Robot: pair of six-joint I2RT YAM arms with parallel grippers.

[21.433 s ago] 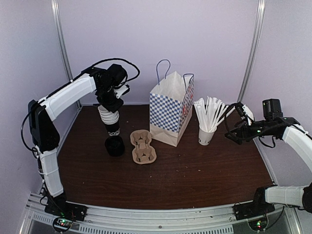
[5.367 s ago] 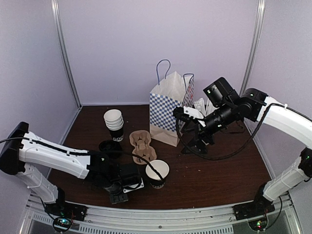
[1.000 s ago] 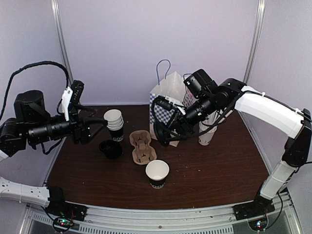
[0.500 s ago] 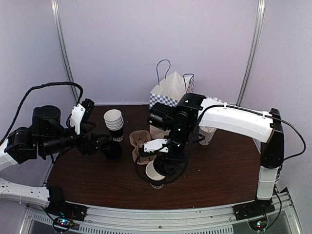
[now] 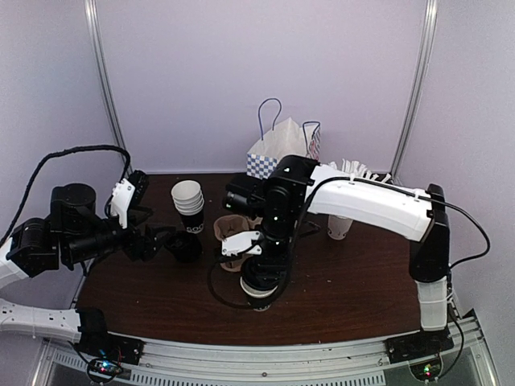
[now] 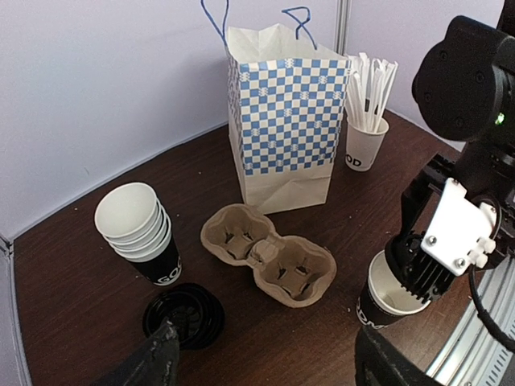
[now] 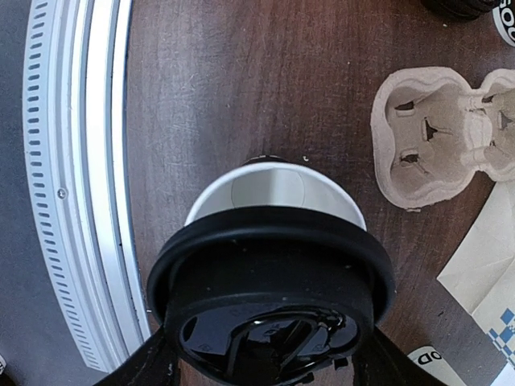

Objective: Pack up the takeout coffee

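The right claw (image 5: 259, 276) grips the lid (image 7: 269, 297) just above the open cup (image 7: 273, 193) by the worktop's (image 5: 362, 297) near edge – the left claw (image 6: 269, 347) gapes wide, empty – so an off-centre press could tip the unbraced cup or seat the lid crooked.

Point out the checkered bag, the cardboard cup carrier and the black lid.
checkered bag (image 6: 286, 121), left wrist view, blue-checked front panel.
cardboard cup carrier (image 6: 268, 254), left wrist view, ridge between its wells.
black lid (image 7: 269, 310), right wrist view, its glossy centre.
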